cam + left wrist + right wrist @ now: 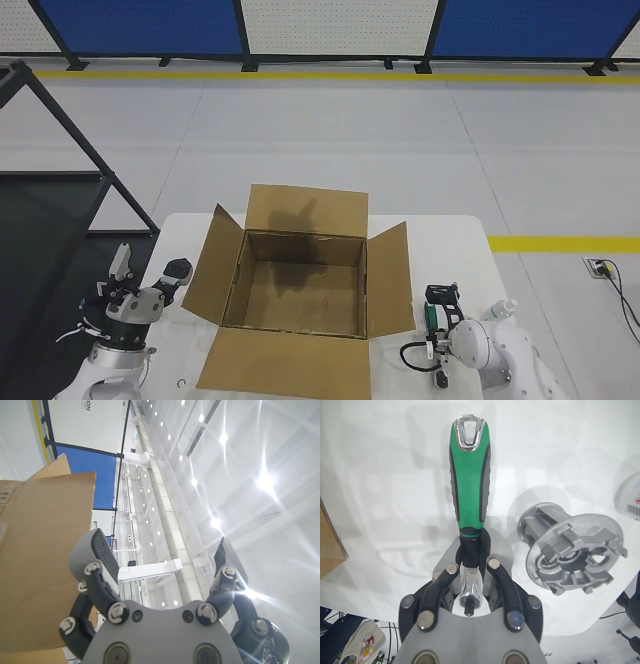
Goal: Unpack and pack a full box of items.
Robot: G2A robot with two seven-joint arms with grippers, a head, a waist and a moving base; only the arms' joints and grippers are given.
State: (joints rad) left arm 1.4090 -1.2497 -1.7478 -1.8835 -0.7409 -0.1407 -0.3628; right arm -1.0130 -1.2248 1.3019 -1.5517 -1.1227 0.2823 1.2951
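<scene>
1. The right hand (472,562) is closed narrow on one ratchet wrench (469,475). It grips the black neck just behind the chrome head, and the green handle points out ahead of it over the worktop (440,240).
2. The left hand (162,552) is spread wide and holds nothing. Its two ridged pads (103,550) point up at the ceiling, just beside a flap of the box.
3. One cardboard box (305,212) stands mid-worktop between the two hands. All four flaps are folded outward and its brown floor is in view.
4. One cast metal housing (570,555) with a round flange stands upright on the worktop near the wrench handle. One white labelled container (628,497) lies beyond it, partly cut off.
5. The worktop is white with rounded corners.
6. Around it is a pale grey floor (400,140) marked with yellow lines (330,74). Blue and white perforated panels (135,25) stand along the far side, and rows of ceiling lights (223,437) shine overhead.
</scene>
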